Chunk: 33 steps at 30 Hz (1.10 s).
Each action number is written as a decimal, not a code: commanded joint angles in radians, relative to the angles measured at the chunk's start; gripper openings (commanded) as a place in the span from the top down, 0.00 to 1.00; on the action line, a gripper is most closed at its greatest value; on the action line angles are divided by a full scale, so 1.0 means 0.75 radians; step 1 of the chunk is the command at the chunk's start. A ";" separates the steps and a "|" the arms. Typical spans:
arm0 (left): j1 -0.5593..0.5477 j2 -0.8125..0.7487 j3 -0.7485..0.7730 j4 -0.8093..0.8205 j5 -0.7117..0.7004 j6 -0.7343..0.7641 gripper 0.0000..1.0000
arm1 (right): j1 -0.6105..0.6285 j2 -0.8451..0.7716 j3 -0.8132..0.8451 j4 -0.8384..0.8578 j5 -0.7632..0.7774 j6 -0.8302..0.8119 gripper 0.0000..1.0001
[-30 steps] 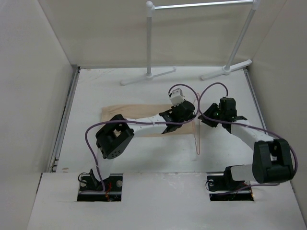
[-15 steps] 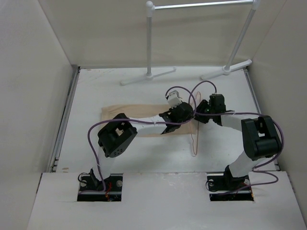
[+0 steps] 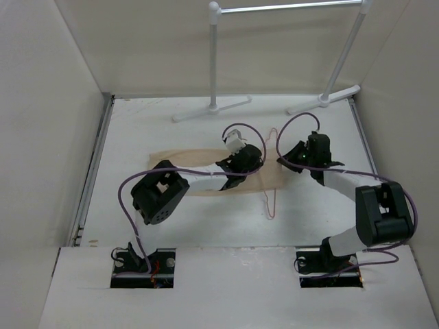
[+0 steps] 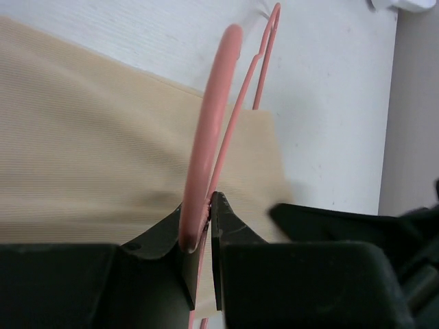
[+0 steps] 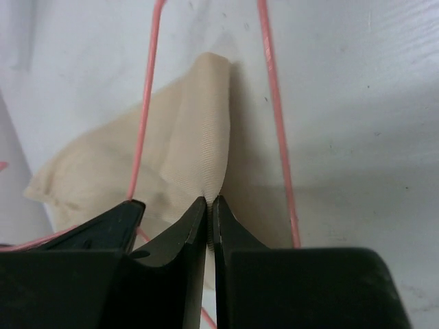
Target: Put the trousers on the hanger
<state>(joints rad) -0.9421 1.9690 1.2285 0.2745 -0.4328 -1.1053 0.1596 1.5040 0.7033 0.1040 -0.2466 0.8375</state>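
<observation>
Setup: beige soft cloth trousers (image 3: 175, 160) lie flat across the middle of the white table (image 3: 137, 219), legs running left to right. The thin pinkish-red wire hanger (image 4: 214, 116) lies at their right-hand end, partly over the cloth. The white tube garment rack (image 3: 214, 62) stands at the far edge, well apart.

Left gripper (image 4: 203, 229): jaws clamped on the hanger wire, holding the frame tilted up above the cloth.

Right gripper (image 5: 209, 209): jaws pinched on a raised fold at the trousers' end. In the right wrist view, this fold sits between the two wire sides of the hanger.

Handling, judged:
- The cloth is limp and light. It should drape and slide, and will not hold a shape.
- A one-point pinch lifts only a peak; the rest will drag on the table.
- The best hold is near the end edge, through the thickness of the fold.
- The wire is stiff but thin and smooth, so it may twist in the jaws.
- Cloth could slip off the bar unless it is drawn through to about half its length.
</observation>
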 commanded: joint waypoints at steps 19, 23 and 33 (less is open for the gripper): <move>0.216 -0.590 -0.460 -0.253 -0.178 0.428 1.00 | -0.193 0.030 0.048 -0.108 0.077 0.002 0.87; 0.222 -0.623 -0.448 -0.333 -0.261 0.494 0.99 | -0.191 0.044 0.056 -0.112 0.096 -0.002 0.87; 0.220 -0.641 -0.374 -0.296 -0.172 0.492 0.99 | -0.183 0.056 0.060 -0.120 0.100 -0.002 0.84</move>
<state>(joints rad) -0.7773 1.5219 0.8967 0.0963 -0.5571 -0.7704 0.0208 1.5501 0.7124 0.0063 -0.1970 0.8387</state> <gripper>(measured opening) 0.065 0.158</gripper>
